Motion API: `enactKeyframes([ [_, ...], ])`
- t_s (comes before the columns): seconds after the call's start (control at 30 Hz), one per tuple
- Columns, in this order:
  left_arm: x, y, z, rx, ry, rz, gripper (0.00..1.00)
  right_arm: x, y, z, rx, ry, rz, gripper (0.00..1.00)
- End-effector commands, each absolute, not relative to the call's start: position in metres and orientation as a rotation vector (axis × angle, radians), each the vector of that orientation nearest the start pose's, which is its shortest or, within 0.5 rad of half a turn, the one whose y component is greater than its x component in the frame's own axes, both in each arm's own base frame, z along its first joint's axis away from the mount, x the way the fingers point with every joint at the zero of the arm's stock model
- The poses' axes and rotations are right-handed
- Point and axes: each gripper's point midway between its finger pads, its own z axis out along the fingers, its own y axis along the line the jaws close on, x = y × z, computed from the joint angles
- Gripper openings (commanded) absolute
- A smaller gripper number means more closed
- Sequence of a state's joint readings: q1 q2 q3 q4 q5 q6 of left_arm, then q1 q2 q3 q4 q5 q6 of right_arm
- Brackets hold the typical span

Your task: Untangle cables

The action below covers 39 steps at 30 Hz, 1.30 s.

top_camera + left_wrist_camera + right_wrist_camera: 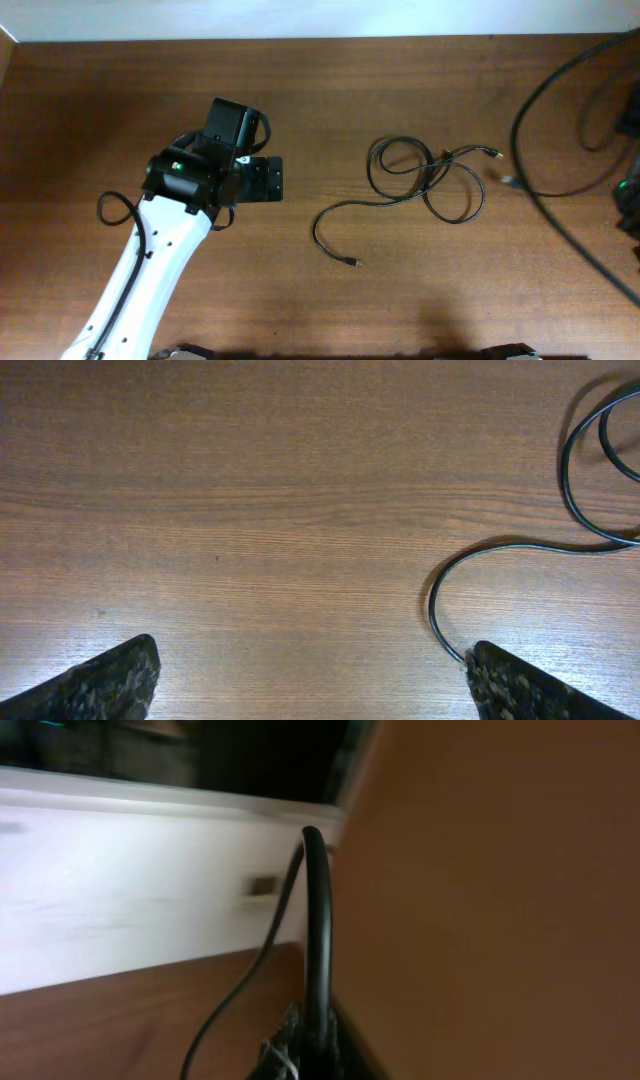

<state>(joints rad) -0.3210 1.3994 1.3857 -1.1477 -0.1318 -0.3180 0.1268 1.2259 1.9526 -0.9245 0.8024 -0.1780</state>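
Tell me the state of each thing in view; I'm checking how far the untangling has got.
Thin black cables: tangled in overlapping loops, lying flat on the brown wooden table, except one that is gripped.
Left gripper: fingers wide open, empty, over bare wood near one loose cable end.
Right gripper: shut, holding one of the thin cables.

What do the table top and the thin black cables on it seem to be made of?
Table top: wood or wood-look laminate, matt brown; long grain lines run across it. Cables: probably rubber or plastic sheathing, smooth black with a faint sheen; they curl in soft loops.
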Motion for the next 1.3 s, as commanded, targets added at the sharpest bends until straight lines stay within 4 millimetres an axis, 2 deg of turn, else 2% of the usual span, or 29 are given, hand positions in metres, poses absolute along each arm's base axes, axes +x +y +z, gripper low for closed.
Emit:
enactKeyframes([
  [0.0, 0.309, -0.076, 0.212, -0.055, 2.691, -0.008, 0.99, 0.256, -0.133, 0.539, 0.548, 1.667, -0.803, 0.04],
  [0.07, 0.309, -0.076, 0.212, -0.055, 2.691, -0.008, 0.99, 0.258, -0.16, 0.533, 0.64, 1.66, -0.809, 0.04],
  [0.23, 0.309, -0.076, 0.212, -0.055, 2.691, -0.009, 0.99, 0.295, -0.236, 0.486, 0.859, 1.703, -0.768, 0.04],
  [0.33, 0.309, -0.076, 0.212, -0.055, 2.69, -0.008, 0.99, 0.31, -0.265, 0.472, 0.887, 1.708, -0.743, 0.04],
  [0.37, 0.309, -0.076, 0.212, -0.055, 2.691, -0.009, 0.99, 0.312, -0.282, 0.468, 0.926, 1.683, -0.735, 0.04],
  [0.47, 0.309, -0.076, 0.212, -0.055, 2.691, -0.009, 0.99, 0.306, -0.316, 0.463, 1.013, 1.62, -0.741, 0.04],
  [0.5, 0.309, -0.076, 0.212, -0.055, 2.691, -0.008, 0.99, 0.298, -0.334, 0.462, 1.066, 1.576, -0.737, 0.04],
  [0.57, 0.309, -0.076, 0.212, -0.055, 2.691, -0.008, 0.99, 0.287, -0.352, 0.463, 1.086, 1.55, -0.723, 0.04],
  [0.63, 0.309, -0.076, 0.212, -0.055, 2.691, -0.009, 0.99, 0.277, -0.363, 0.464, 1.091, 1.538, -0.698, 0.04],
  [0.7, 0.309, -0.076, 0.212, -0.055, 2.691, -0.009, 0.99, 0.274, -0.367, 0.46, 1.091, 1.555, -0.678, 0.04],
  [0.8, 0.309, -0.076, 0.212, -0.055, 2.691, -0.009, 0.99, 0.282, -0.369, 0.439, 1.101, 1.622, -0.648, 0.04],
  [0.9, 0.309, -0.076, 0.212, -0.055, 2.691, -0.009, 0.99, 0.293, -0.381, 0.396, 1.152, 1.735, -0.633, 0.04],
  [1.07, 0.309, -0.076, 0.212, -0.055, 2.691, -0.008, 0.99, 0.316, -0.396, 0.313, 1.231, 1.935, -0.544, 0.04],
  [1.1, 0.309, -0.076, 0.212, -0.055, 2.691, -0.009, 0.99, 0.316, -0.397, 0.297, 1.297, 1.942, -0.516, 0.04],
  [1.13, 0.309, -0.076, 0.212, -0.055, 2.691, -0.009, 0.99, 0.317, -0.398, 0.272, 1.401, 1.951, -0.466, 0.05],
  [1.17, 0.309, -0.076, 0.212, -0.055, 2.691, -0.009, 0.99, 0.317, -0.398, 0.259, 1.439, 1.967, -0.45, 0.07],
  [1.2, 0.309, -0.076, 0.212, -0.055, 2.69, -0.009, 0.99, 0.318, -0.398, 0.25, 1.451, 1.99, -0.442, 0.11],
  [1.23, 0.309, -0.076, 0.212, -0.055, 2.69, -0.009, 0.99, 0.318, -0.398, 0.237, 1.469, 2.022, -0.437, 0.21],
  [1.27, 0.309, -0.076, 0.212, -0.055, 2.69, -0.009, 0.99, 0.318, -0.397, 0.226, 1.482, 2.05, -0.427, 0.45],
])
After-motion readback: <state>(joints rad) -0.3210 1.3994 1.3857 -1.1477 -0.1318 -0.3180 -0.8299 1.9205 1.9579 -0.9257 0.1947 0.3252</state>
